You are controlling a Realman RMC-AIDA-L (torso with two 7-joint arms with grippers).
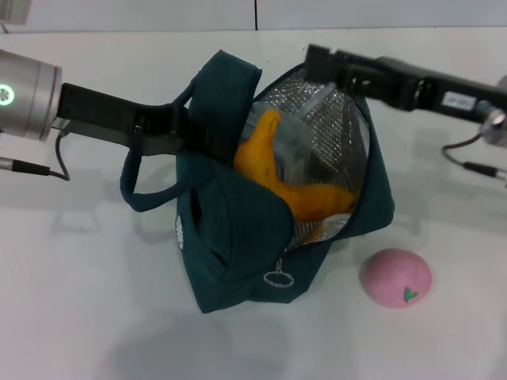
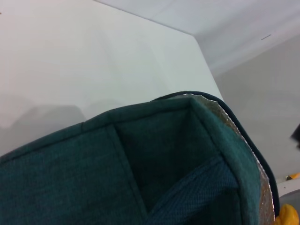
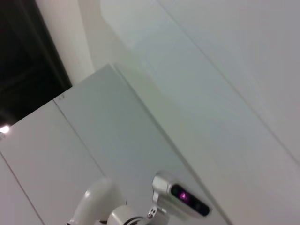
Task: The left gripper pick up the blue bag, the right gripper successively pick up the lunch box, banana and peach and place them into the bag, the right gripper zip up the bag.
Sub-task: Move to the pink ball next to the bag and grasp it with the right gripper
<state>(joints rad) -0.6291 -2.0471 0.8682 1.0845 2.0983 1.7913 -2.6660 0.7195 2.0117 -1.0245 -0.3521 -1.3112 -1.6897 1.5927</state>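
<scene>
The blue bag [image 1: 238,237] stands open in the middle of the table, its silver lining showing. My left gripper [image 1: 207,136] reaches in from the left and is shut on the bag's left rim by a handle. The banana [image 1: 297,190] lies inside the bag, on top of the clear lunch box [image 1: 295,142], which is mostly covered. The peach [image 1: 396,277] rests on the table to the right of the bag's near end. My right gripper [image 1: 315,63] hovers at the bag's far rim. The lower part of the left wrist view is filled with the bag's fabric [image 2: 140,164], with a sliver of banana [image 2: 288,216] at the edge.
The zipper's ring pull [image 1: 278,279] hangs at the bag's near end. One loop handle [image 1: 139,198] droops to the left over the white table [image 1: 79,301]. The right wrist view holds only walls and a white device [image 3: 180,197].
</scene>
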